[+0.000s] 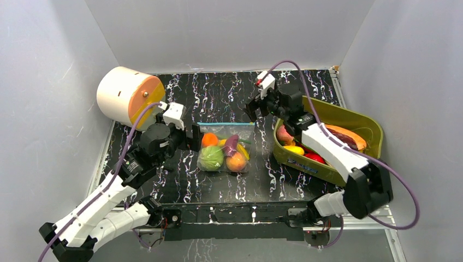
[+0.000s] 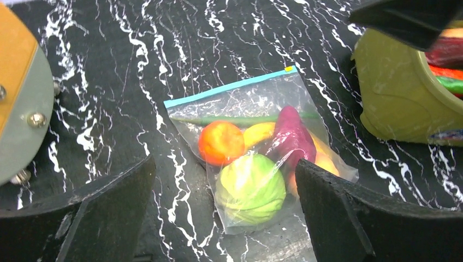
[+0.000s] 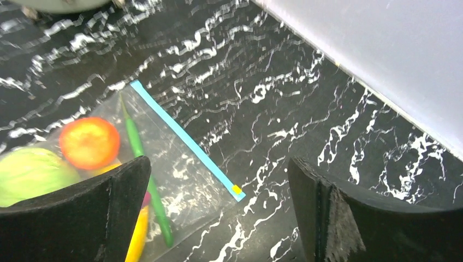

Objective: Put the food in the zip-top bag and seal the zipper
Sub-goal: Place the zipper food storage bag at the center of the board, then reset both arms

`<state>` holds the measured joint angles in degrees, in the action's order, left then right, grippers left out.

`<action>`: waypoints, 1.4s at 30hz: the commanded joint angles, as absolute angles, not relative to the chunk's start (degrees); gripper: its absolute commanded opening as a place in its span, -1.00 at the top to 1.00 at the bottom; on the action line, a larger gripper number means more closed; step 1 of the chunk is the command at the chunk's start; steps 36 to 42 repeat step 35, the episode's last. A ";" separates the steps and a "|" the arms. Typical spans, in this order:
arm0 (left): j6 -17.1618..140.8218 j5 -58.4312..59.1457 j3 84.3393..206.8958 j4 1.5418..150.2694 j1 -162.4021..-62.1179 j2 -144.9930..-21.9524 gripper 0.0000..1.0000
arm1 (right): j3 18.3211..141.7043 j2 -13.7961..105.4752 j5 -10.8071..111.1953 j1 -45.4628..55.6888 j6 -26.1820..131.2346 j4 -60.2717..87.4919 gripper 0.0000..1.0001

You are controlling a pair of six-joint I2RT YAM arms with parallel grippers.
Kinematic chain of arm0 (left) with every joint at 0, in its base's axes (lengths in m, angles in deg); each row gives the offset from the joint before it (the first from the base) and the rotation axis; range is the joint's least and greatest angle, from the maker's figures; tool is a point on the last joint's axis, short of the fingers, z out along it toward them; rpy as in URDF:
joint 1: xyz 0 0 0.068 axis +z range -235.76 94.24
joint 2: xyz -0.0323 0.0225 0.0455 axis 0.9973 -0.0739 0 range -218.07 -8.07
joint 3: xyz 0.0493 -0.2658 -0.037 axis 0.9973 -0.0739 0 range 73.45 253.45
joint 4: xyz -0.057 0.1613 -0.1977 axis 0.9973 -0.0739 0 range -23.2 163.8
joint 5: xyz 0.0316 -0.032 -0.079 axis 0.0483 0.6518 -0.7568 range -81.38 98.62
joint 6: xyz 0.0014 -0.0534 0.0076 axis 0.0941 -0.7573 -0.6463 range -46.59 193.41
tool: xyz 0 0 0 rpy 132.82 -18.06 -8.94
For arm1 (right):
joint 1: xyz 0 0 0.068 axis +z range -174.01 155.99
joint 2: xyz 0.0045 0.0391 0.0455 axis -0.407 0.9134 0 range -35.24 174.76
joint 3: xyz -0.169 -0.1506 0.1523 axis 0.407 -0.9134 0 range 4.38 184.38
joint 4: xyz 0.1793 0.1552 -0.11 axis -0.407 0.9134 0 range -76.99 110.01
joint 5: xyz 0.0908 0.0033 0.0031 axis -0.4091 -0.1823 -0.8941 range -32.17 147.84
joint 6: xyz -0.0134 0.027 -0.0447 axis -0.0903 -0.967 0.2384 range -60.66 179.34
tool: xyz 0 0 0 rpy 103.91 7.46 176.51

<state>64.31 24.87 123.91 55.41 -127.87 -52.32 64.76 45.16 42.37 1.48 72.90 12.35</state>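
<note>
The clear zip-top bag (image 1: 225, 147) lies flat on the black marbled table between my arms. Its light blue zipper (image 1: 226, 124) is at the far edge and lies straight (image 3: 185, 139). Inside the bag is food: a green cabbage (image 2: 250, 188), an orange (image 2: 220, 142), a purple sweet potato (image 2: 292, 136), a banana (image 2: 257, 132) and a peach (image 1: 236, 162). My left gripper (image 1: 194, 137) hovers just left of the bag, open, with nothing between its fingers (image 2: 109, 210). My right gripper (image 1: 254, 112) hangs above the bag's far right corner, open and empty (image 3: 218, 162).
An olive-green bin (image 1: 357, 119) at the right holds more toy food, including a yellow piece (image 1: 295, 149) and red peppers (image 1: 314, 158). A white cylinder with an orange face (image 1: 128, 96) lies at the far left. White walls close in three sides.
</note>
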 commanded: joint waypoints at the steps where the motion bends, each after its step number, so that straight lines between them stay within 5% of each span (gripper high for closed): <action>1: 55.37 31.62 124.41 53.19 -127.82 -53.89 -0.97 | 63.05 37.54 42.94 1.65 62.79 11.14 -0.96; 21: 53.94 35.60 132.67 50.57 -127.77 -50.03 -0.97 | 62.66 12.17 52.17 1.65 36.00 34.25 -0.96; 42: 49.66 28.21 123.83 54.18 -127.78 -44.21 -0.97 | 55.13 8.42 51.36 1.61 30.74 32.04 -0.96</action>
